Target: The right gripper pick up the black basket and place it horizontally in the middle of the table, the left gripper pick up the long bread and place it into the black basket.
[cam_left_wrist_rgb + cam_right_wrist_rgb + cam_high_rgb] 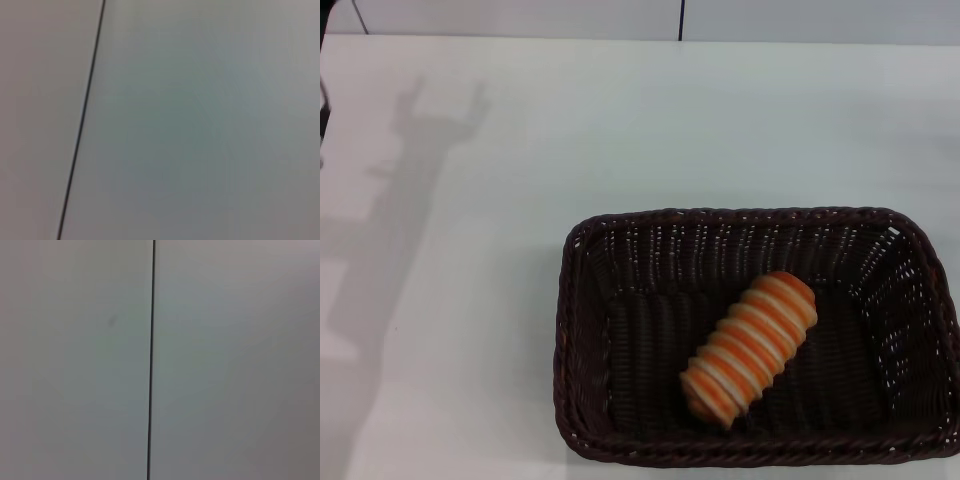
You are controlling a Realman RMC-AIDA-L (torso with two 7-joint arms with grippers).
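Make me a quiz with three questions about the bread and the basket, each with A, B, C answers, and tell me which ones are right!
1. Where is the long bread?
A. Inside the black basket
B. On the bare table beside it
C. Held in a gripper

2. What colours are the bread's stripes?
A. Green and blue
B. Orange and cream
C. All black

3. How does the bread lie in the basket?
A. Standing on one end
B. Hanging over the rim
C. Lying flat and slanted across the bottom

Answers:
1. A: the head view shows the loaf on the basket's floor, with woven walls all round it.
2. B: orange and cream ridges alternate along the loaf.
3. C: it rests on its side, at a diagonal, clear of the rim.

No gripper shows in any view.
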